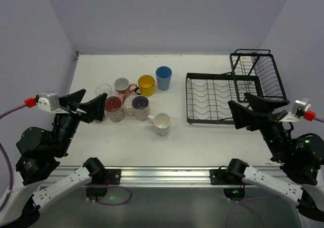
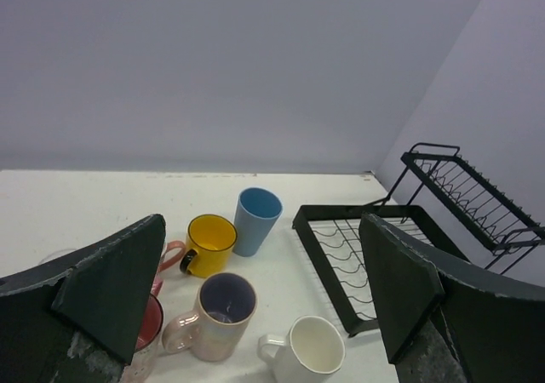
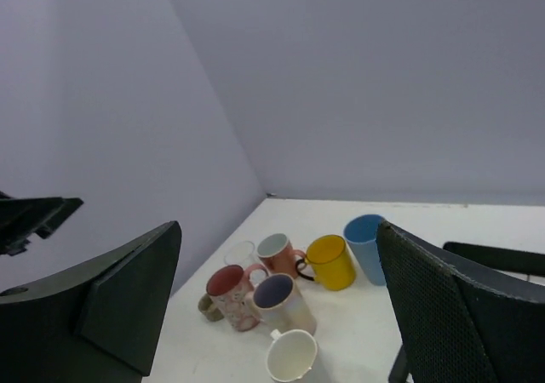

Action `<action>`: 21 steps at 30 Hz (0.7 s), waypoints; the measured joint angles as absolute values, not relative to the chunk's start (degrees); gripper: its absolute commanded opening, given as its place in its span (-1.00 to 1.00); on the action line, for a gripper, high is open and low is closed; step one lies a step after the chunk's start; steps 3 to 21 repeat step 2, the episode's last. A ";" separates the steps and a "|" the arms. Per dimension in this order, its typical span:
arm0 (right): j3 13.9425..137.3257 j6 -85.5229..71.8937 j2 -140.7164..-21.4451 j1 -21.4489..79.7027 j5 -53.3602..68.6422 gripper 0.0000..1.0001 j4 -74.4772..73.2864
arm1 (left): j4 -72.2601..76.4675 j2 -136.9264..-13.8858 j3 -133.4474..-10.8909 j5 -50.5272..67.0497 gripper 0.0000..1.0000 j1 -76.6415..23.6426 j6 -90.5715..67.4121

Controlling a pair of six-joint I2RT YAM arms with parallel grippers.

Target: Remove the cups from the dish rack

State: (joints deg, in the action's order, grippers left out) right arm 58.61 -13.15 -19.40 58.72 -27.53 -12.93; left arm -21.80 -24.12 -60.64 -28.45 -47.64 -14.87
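Several cups stand on the white table left of the dish rack [image 1: 188, 99]: a blue tumbler [image 1: 163, 77], a yellow mug [image 1: 146, 85], a pink mug [image 1: 121, 85], a clear glass [image 1: 103, 89], a speckled pink mug [image 1: 114, 108], a beige mug [image 1: 140, 107] and a white mug [image 1: 162, 122]. I see no cup in the rack's flat tray or in its taller basket [image 1: 255, 76]. My left gripper [image 1: 87, 105] hangs open beside the speckled mug. My right gripper [image 1: 253, 110] hangs open over the tray's near right corner. Neither holds anything.
Pale walls close the table at the back and both sides. The left wrist view shows the blue tumbler [image 2: 257, 221], the yellow mug [image 2: 210, 242], the beige mug [image 2: 223, 315], the white mug [image 2: 313, 349] and the rack [image 2: 328, 230]. The arm bases sit along the near rail.
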 measured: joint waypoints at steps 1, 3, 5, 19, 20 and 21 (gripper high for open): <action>57.71 -12.82 -19.03 58.76 -28.58 0.98 -13.15 | -21.91 -24.08 -60.64 -28.60 1.00 -47.64 -14.72; 56.88 -12.60 -18.83 58.83 -29.63 0.98 -13.32 | -21.96 -24.03 -60.53 -28.75 1.00 -47.64 -14.39; 56.88 -12.60 -18.83 58.83 -29.63 0.98 -13.32 | -21.96 -24.03 -60.53 -28.75 1.00 -47.64 -14.39; 56.88 -12.60 -18.83 58.83 -29.63 0.98 -13.32 | -21.96 -24.03 -60.53 -28.75 1.00 -47.64 -14.39; 56.88 -12.60 -18.83 58.83 -29.63 0.98 -13.32 | -21.96 -24.03 -60.53 -28.75 1.00 -47.64 -14.39; 56.88 -12.60 -18.83 58.83 -29.63 0.98 -13.32 | -21.96 -24.03 -60.53 -28.75 1.00 -47.64 -14.39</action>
